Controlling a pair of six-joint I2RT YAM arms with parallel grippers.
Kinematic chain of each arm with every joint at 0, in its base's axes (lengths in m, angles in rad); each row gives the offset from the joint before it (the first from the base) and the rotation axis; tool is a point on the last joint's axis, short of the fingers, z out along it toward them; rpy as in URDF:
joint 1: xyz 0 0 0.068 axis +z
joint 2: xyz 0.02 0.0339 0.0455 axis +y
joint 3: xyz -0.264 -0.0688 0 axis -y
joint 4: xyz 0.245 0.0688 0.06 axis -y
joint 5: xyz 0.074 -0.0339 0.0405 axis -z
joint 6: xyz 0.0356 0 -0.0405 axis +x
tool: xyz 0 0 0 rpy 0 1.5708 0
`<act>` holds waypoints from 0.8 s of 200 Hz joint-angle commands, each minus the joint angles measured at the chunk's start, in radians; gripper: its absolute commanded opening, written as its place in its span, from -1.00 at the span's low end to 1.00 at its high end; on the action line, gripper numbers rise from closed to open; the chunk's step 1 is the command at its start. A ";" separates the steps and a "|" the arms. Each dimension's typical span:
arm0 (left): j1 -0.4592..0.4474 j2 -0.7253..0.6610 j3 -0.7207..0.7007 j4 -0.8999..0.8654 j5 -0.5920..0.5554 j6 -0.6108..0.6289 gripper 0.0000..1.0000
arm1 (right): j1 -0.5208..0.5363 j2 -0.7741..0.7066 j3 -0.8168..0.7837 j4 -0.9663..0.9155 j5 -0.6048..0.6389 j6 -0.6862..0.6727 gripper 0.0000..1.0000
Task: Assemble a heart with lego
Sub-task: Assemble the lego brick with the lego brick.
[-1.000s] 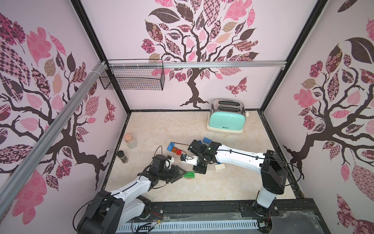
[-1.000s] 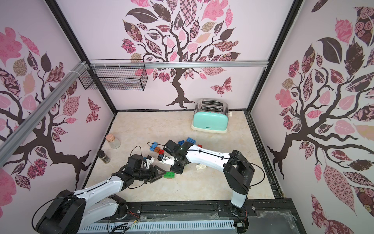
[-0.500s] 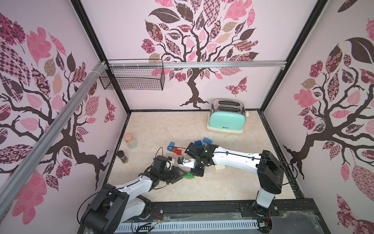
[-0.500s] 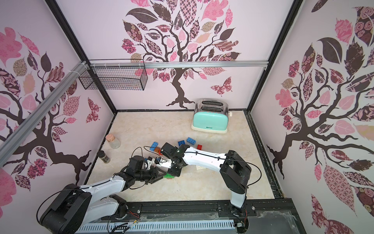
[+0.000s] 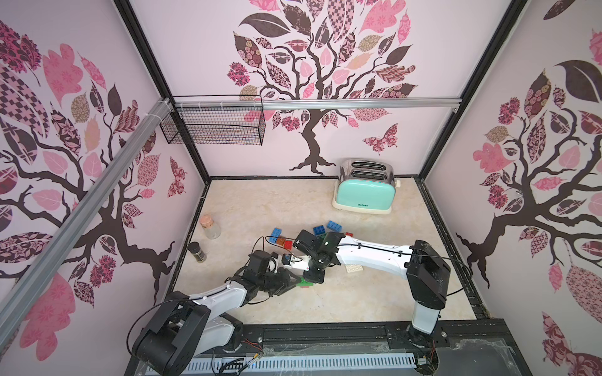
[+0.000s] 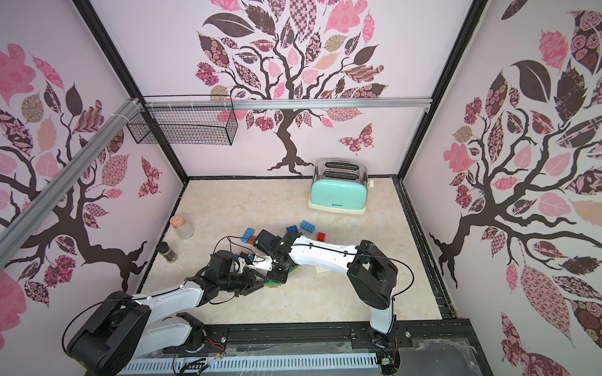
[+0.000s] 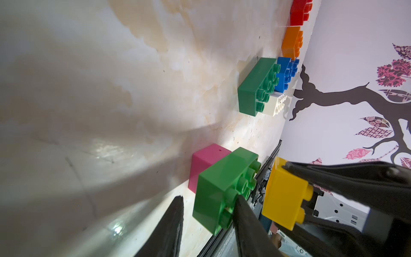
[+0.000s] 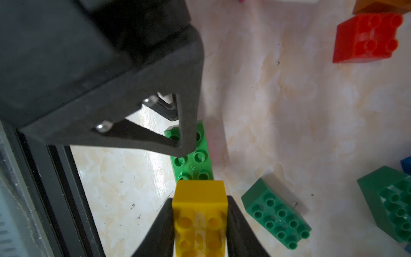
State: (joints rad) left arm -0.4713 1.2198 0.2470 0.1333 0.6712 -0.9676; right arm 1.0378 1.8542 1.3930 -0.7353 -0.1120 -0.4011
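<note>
My right gripper (image 8: pixel 200 199) is clamped on the yellow brick (image 8: pixel 199 189), poised just off the end of the green brick (image 7: pixel 222 184), low centre in both top views, likely to press it on. My left gripper (image 7: pixel 209 198) straddles the green brick, which touches the pink brick (image 7: pixel 206 160), to steady it. One finger is on the studs, with a gap at the other, so not clamped. Versus a second ago, my right wrist has swung left and my left jaws are narrower.

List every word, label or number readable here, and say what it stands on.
Dark brand word on the front of the mint toaster: too small and blurred to read reliably.
No other writing shows in any view.
</note>
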 commanded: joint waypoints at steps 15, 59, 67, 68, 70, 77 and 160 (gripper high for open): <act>-0.004 0.017 0.007 -0.045 -0.038 0.025 -0.21 | 0.004 0.020 0.013 -0.010 0.012 -0.035 -0.45; -0.004 0.032 0.011 -0.046 -0.043 0.030 -0.19 | 0.004 -0.003 -0.030 0.029 -0.020 -0.096 -0.48; -0.004 0.033 0.014 -0.047 -0.046 0.032 -0.19 | 0.004 -0.005 -0.033 0.033 -0.035 -0.113 -0.49; -0.004 0.033 0.013 -0.048 -0.047 0.032 -0.19 | 0.004 -0.004 -0.034 0.033 -0.038 -0.115 -0.49; -0.004 0.034 0.012 -0.047 -0.047 0.032 -0.19 | 0.004 -0.004 -0.034 0.034 -0.040 -0.120 -0.49; -0.004 0.035 0.014 -0.048 -0.052 0.032 -0.19 | 0.004 -0.004 -0.035 0.033 -0.047 -0.134 -0.50; -0.004 0.064 0.037 -0.060 -0.077 0.049 -0.18 | 0.001 -0.055 -0.066 0.002 -0.017 -0.234 -0.59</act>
State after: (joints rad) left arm -0.4721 1.2617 0.2817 0.1249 0.6525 -0.9360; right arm 1.0374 1.8400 1.3396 -0.7036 -0.1497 -0.6044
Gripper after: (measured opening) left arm 0.409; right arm 0.359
